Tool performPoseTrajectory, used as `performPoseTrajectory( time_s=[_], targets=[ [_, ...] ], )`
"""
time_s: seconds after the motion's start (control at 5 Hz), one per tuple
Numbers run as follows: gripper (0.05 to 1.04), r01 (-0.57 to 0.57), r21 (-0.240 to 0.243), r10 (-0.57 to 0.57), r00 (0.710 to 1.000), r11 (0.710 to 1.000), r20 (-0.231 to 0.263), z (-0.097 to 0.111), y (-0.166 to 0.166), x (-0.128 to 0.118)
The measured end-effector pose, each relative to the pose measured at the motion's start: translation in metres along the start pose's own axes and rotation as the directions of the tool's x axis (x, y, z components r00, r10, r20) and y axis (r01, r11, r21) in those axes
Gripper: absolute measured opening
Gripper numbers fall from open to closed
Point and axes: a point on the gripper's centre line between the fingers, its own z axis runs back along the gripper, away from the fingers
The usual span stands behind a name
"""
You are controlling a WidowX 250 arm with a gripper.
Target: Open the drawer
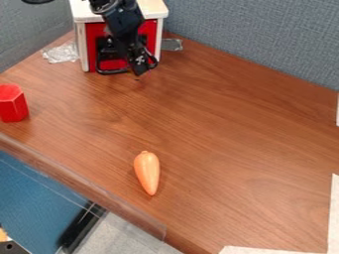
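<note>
The drawer sits at the far, upper-left corner of the bench, behind the tool, which partly covers it. I cannot tell how far open the tool is or whether it holds anything. The drawer is red, framed in white.

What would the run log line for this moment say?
gripper at front of red-and-white cabinet | drawer: open or shut unclear, arm overlaps front | carrot, red block on table
</note>
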Motion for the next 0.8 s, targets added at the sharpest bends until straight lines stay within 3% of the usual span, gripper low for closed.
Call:
performPoseTrajectory(
  time_s=[0.4, 0.6, 0.8],
  targets=[
    [0.945, 0.011, 0.034, -0.01, 1.0, 0.999, -0.028, -0.02, 0.008, -0.015],
    [0.653, -0.017, 0.056, 0.018, 1.0, 0.998, -0.014, -0.022, 0.013, -0.019],
    [0.345, -0.015, 0.042, 0.016, 1.0, 0.999, -0.016, -0.025, 0.012, -0.022]
  ],
)
